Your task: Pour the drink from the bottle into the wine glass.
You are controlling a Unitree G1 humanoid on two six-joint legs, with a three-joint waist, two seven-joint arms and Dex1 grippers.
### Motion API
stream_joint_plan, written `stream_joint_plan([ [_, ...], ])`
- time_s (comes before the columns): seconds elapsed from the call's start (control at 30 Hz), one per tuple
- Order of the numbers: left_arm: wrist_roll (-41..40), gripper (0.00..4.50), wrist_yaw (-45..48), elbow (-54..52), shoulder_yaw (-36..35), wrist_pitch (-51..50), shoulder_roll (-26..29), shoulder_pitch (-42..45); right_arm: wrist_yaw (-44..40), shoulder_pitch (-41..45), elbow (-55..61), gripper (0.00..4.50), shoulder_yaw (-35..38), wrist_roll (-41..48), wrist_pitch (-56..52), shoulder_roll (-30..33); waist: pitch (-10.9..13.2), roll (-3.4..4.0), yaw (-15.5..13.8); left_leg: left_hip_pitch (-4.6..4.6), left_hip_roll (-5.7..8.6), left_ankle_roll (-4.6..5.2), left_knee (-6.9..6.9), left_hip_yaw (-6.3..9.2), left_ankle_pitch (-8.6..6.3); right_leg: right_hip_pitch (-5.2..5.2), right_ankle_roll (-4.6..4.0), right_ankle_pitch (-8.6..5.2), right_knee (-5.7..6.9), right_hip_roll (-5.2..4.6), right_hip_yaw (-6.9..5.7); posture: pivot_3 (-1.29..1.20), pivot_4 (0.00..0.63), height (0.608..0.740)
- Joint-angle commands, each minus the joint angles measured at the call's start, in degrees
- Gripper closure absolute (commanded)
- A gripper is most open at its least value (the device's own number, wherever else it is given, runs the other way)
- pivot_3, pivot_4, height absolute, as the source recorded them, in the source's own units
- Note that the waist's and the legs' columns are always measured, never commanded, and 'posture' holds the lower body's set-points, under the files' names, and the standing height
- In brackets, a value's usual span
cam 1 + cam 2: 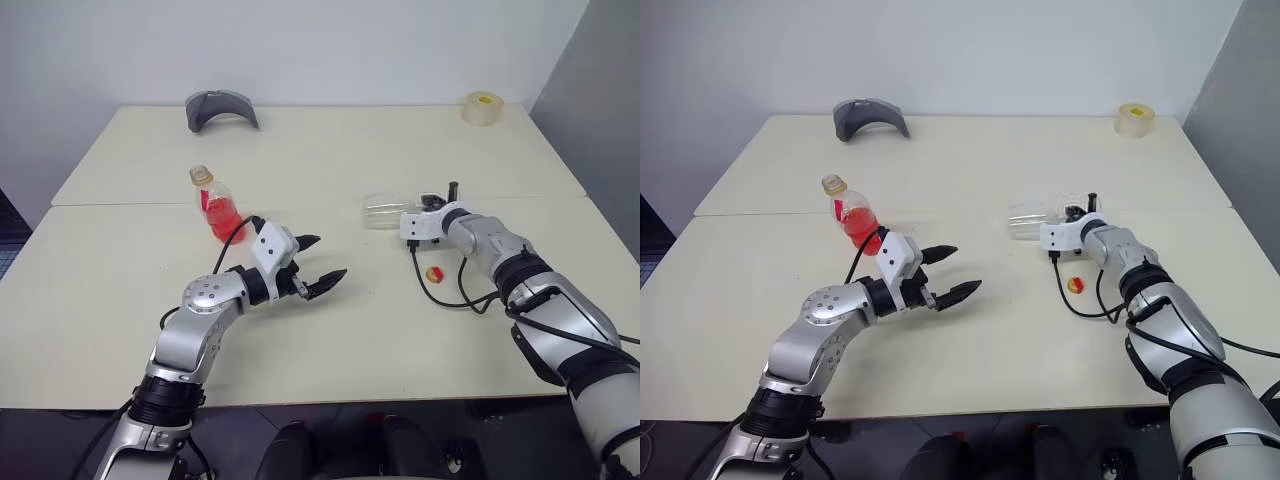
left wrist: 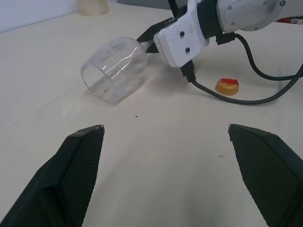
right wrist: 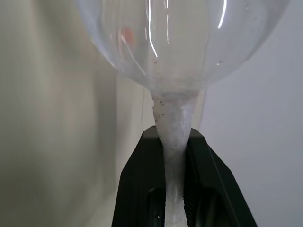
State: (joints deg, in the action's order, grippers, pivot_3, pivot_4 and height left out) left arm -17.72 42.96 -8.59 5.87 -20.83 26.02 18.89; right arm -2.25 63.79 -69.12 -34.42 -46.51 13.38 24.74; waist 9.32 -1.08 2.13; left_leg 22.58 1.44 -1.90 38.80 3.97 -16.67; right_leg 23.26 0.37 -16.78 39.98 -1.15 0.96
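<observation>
Head view: bottle (image 1: 218,205) upright on counter (image 1: 330,150), uncapped, ready for pouring.
Left wrist: left pincer (image 2: 173,156) released, idle; wine glass (image 2: 115,69) lying toppled.
Right wrist: right pincer (image 3: 173,142) clenched on stem, probably to stand it up.

The cream tabletop (image 1: 330,330) is two slabs pushed together, with a seam running left to right across the middle. The bottle (image 1: 217,204) of red drink (image 1: 221,217) stands uncapped, left of centre by the seam. To its right, the wine glass (image 1: 385,211) lies on its side, mouth facing left. A small yellow cap (image 1: 433,274) sits nearer, just right of it. Far left lies a grey cap (image 1: 221,108); far right, a roll of tape (image 1: 483,108).
</observation>
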Motion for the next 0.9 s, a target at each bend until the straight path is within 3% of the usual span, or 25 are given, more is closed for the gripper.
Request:
stream_joint_plan([
  [0.03, -0.9, 0.00, -0.7, -3.5, -0.9, -0.5, -0.3, -1.2, 2.4, 2.4, 0.2, 4.35, -0.2, -0.4, 0.8, 0.5, 0.0, 0.00, 0.0, 0.00, 0.00, 0.00, 0.00, 0.00, 0.00, 0.00, 0.00, 0.00, 0.00, 0.00, 0.01, 0.00, 0.150, 0.740],
  [0.17, -2.0, 0.00, -2.3, -6.8, -1.8, -3.3, -0.2, -4.7, 3.6, 2.3, 2.5, 4.35, 3.1, 3.5, 3.7, -0.9, 0.0, 0.01, 0.2, 0.01, 0.00, 0.00, -0.02, -0.01, 0.00, 0.03, 0.00, 0.00, 0.00, 0.00, 0.03, 0.00, 0.150, 0.740],
  [0.33, -4.1, 0.00, -8.2, -12.4, -5.7, -10.1, -1.0, -10.5, -6.6, -0.8, 9.6, 4.35, 15.9, 21.7, 6.8, -8.1, 0.0, 0.03, 1.2, 0.00, -0.06, 0.00, -0.06, 0.01, 0.00, 0.05, 0.00, 0.00, 0.01, 0.03, 0.02, 0.00, 0.150, 0.740],
  [0.43, -6.0, 0.00, -15.1, -17.3, -10.2, -15.7, -3.5, -15.6, -19.4, -5.2, 21.9, 4.35, 26.7, 41.7, -4.5, -18.3, 0.0, 0.03, 1.5, 0.00, -0.13, 0.03, -0.10, 0.03, -0.02, 0.05, 0.00, 0.00, 0.01, 0.05, -0.02, 0.00, 0.150, 0.740],
  [0.5, -6.2, 0.00, -17.8, -20.1, -11.8, -17.5, -4.4, -18.6, -22.7, -7.1, 28.6, 4.35, 30.1, 48.3, -11.5, -22.2, 0.0, 0.05, 1.4, -0.02, -0.14, 0.19, -0.07, 0.03, -0.11, 0.03, 0.00, 0.00, 0.05, 0.06, -0.01, 0.00, 0.150, 0.740],
  [0.67, -5.2, 0.00, -23.5, -26.6, -13.7, -18.7, -6.3, -25.3, -25.6, -11.9, 38.5, 4.35, 32.1, 56.6, -22.5, -28.5, 0.0, 0.04, -0.7, 0.07, -0.01, 0.23, 0.03, 0.16, -0.14, 0.00, 0.00, 0.02, -0.01, -0.06, -0.13, 0.00, 0.150, 0.740],
  [0.9, -4.5, 0.00, -28.4, -32.5, -13.4, -18.7, -8.9, -32.9, -26.0, -17.1, 36.9, 4.35, 30.3, 57.2, -20.9, -34.0, 0.0, 0.06, -0.6, 0.01, 0.02, 0.24, -0.03, 0.15, -0.14, 0.00, 0.00, 0.01, 0.00, -0.07, -0.12, 0.00, 0.150, 0.740],
])
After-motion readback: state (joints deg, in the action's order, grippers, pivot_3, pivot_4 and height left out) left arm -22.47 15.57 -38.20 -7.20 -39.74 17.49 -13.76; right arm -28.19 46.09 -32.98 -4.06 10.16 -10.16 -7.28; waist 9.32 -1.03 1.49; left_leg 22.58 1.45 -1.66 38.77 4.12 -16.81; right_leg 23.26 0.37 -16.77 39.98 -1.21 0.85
